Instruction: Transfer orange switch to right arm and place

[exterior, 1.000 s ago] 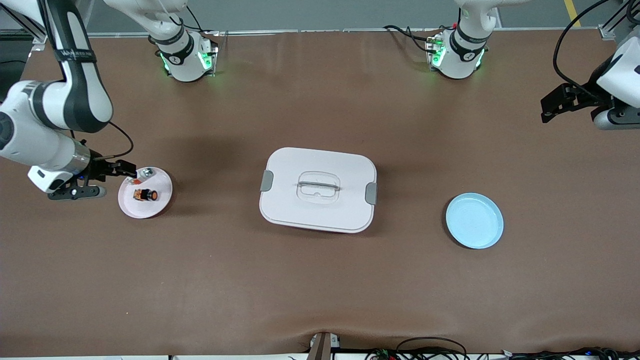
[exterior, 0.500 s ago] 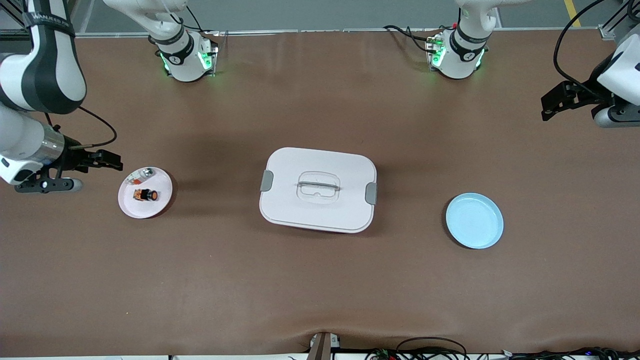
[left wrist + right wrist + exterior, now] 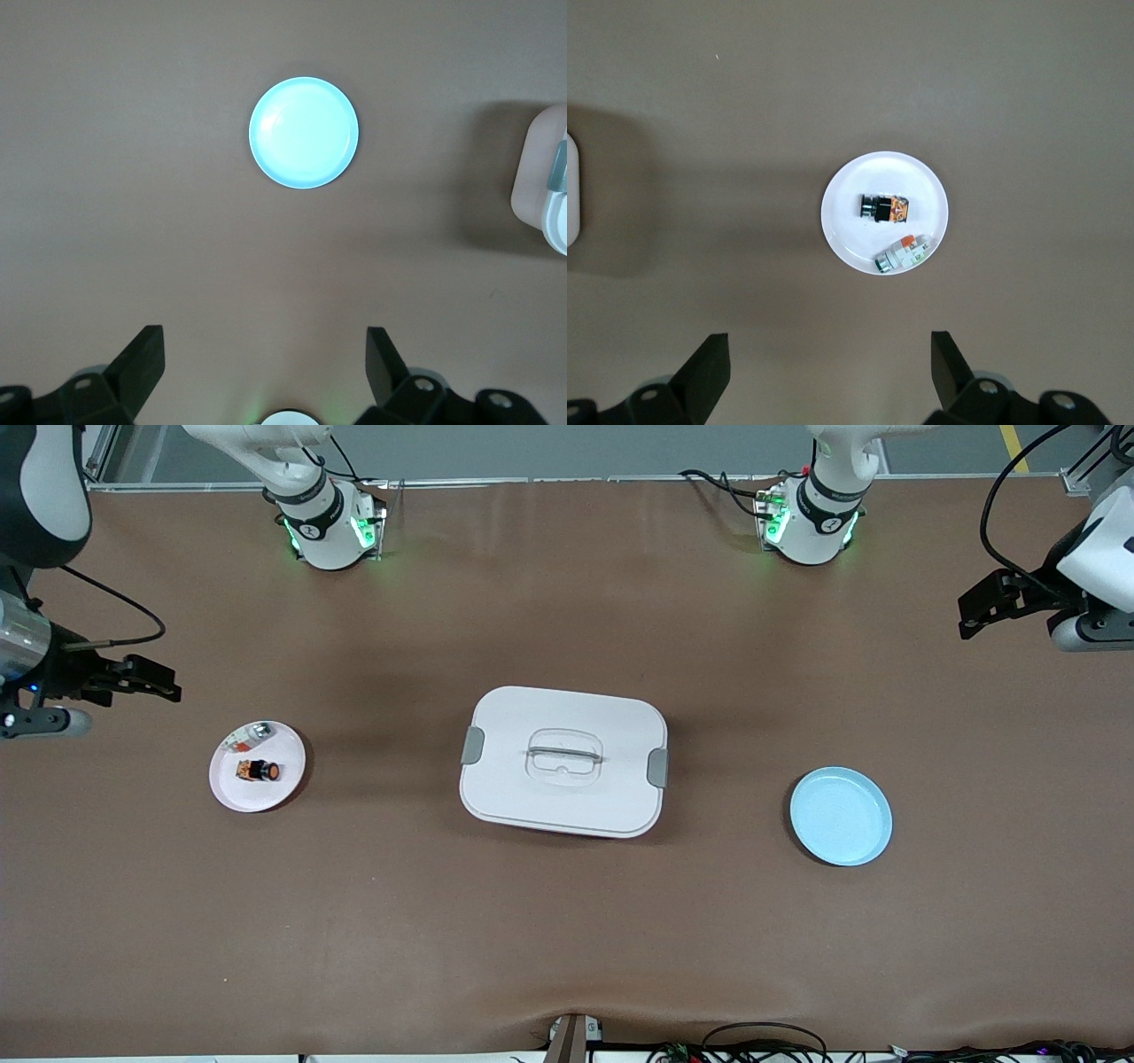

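both claws wide open, holding nothing

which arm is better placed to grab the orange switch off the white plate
Probably the right. The right gripper hangs open over bare table just beside the white plate holding the orange switch. The left gripper waits open at the left arm's end, well apart from the blue plate.

The left gripper (image 3: 266, 363) hangs with jaws wide over bare tabletop (image 3: 133, 221), well apart from the blue plate (image 3: 304, 133).
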Controlling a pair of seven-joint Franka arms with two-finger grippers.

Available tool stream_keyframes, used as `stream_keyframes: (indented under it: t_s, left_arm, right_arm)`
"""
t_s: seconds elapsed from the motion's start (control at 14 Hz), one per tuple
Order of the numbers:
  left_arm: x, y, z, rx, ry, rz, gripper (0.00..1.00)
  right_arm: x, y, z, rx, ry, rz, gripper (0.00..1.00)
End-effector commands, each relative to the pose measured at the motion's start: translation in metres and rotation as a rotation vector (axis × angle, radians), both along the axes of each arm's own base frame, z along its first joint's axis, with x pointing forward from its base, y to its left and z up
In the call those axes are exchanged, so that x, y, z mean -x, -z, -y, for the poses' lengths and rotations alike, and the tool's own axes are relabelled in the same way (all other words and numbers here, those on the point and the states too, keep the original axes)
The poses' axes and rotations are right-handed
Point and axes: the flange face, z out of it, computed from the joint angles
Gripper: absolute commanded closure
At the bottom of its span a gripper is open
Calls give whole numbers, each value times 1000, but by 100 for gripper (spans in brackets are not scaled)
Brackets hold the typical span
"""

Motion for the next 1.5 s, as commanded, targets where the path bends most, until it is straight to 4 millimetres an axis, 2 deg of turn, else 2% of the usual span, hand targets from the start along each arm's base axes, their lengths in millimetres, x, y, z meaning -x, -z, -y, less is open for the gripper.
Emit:
stream_keyframes:
  t_s: [0.0,0.21,0.79,1.43]
  left_arm:
    - [3,-1,-1,15,9,5,0]
    - [2,0,-1,15,5,9,0]
    - [3,-2,1,15,4,11,0]
    - [6,-8,5,45,5,25,0]
  right_arm:
    - [2,-29,-3,4,12,40,0]
    - [-1,-45,-2,3,14,74,0]
    - [1,-65,-1,2,18,89,0]
    - [1,-68,-4,6,13,94,0]
